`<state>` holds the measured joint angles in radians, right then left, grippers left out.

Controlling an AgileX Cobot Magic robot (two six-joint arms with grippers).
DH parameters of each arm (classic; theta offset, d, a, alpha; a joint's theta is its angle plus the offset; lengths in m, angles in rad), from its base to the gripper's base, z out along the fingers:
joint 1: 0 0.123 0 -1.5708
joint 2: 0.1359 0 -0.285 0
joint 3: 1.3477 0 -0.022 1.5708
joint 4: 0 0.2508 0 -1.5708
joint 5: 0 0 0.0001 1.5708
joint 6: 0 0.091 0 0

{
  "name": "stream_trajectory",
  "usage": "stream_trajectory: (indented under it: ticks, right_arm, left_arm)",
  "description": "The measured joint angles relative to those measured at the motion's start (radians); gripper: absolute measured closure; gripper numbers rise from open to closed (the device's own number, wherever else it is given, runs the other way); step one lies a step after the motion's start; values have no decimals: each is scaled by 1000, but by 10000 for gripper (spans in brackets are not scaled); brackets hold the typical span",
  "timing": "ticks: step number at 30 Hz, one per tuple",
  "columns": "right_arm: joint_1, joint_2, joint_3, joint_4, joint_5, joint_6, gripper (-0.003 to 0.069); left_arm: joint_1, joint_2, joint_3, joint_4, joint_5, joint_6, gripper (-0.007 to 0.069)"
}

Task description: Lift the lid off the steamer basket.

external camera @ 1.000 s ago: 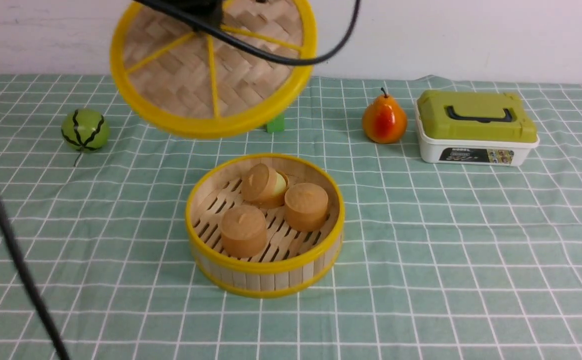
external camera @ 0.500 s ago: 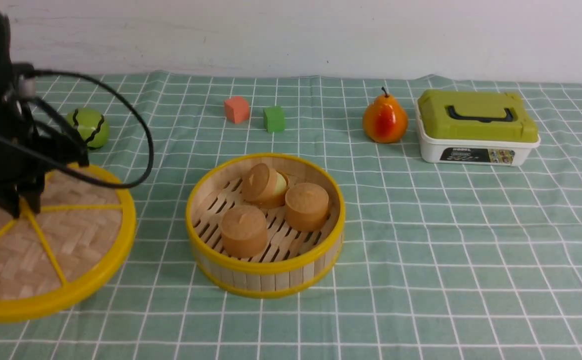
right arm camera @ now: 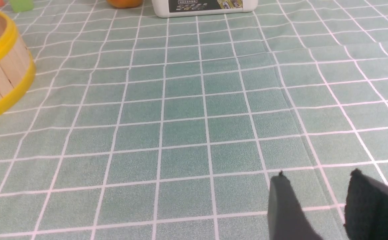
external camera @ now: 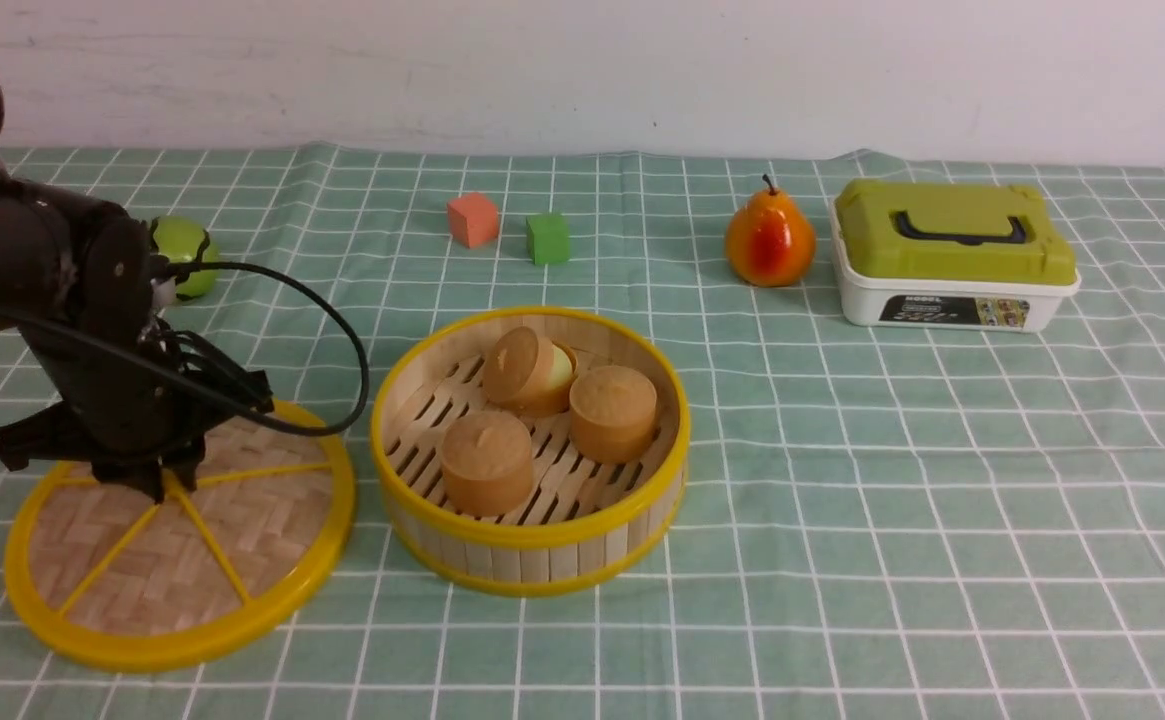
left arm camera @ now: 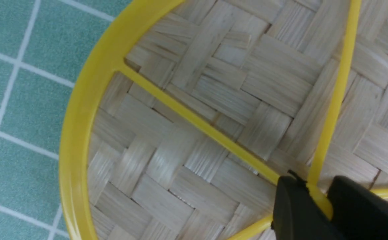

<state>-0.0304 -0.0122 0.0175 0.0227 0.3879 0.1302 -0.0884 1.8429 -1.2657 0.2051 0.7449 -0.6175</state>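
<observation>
We find the lid (external camera: pixel 242 540) in the lower left of the front view, off the steamer basket (external camera: pixel 532 540) and lying flat on the green checked cloth (external camera: pixel 892 500) just beside it, with only a thin strip of cloth between the two yellow rims. The left gripper (external camera: pixel 157 482) comes down on the lid's centre, where the yellow spokes meet. In the left wrist view its two black fingers (left arm camera: pixel 288 203) stand on either side of the yellow knob, pinching it in a narrow gap, with the woven bamboo of the lid (left arm camera: pixel 197 100) filling most of that frame. The basket sits uncovered at the middle of the front view, and on its slatted floor we count three tan round cakes (external camera: pixel 487 462), one of them tipped on its side at the back. The right gripper (right arm camera: pixel 318 193) shows only in its own wrist view, low in the right of the frame: its fingers are spread apart with nothing between them, above bare cloth and well away from the basket (right arm camera: pixel 0 76) at that frame's left edge. Along the back of the front view we see a green striped ball (external camera: pixel 185 252) half hidden behind the left arm, a pink cube (external camera: pixel 473 219), a green cube (external camera: pixel 548 238), a pear (external camera: pixel 769 242) and a white box with a green lid (external camera: pixel 952 262).
</observation>
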Motion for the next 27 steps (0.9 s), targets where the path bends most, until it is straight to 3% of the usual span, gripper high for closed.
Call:
stream_trajectory:
  ticks: [5,12,16,19,23,24,27]
  right_arm:
    - [0,0,0,0,0,0,418]
    - [0,0,0,0,0,0,418]
    - [0,0,0,0,0,0,418]
    - [0,0,0,0,0,0,418]
    - [0,0,0,0,0,0,418]
    - [0,0,0,0,0,0,418]
    - [0,0,0,0,0,0,418]
  left_arm:
    - [0,-4,0,-7,18,-3,474]
    - [0,-69,-76,-40,173,-2,238]
    - [0,-109,-143,-61,278,59,215]
    - [0,-147,-187,-93,357,142,265]
    - [0,-222,-202,-140,466,253,429]
    - [0,-222,-202,-140,466,258,438]
    - [0,-310,-198,-152,483,315,587]
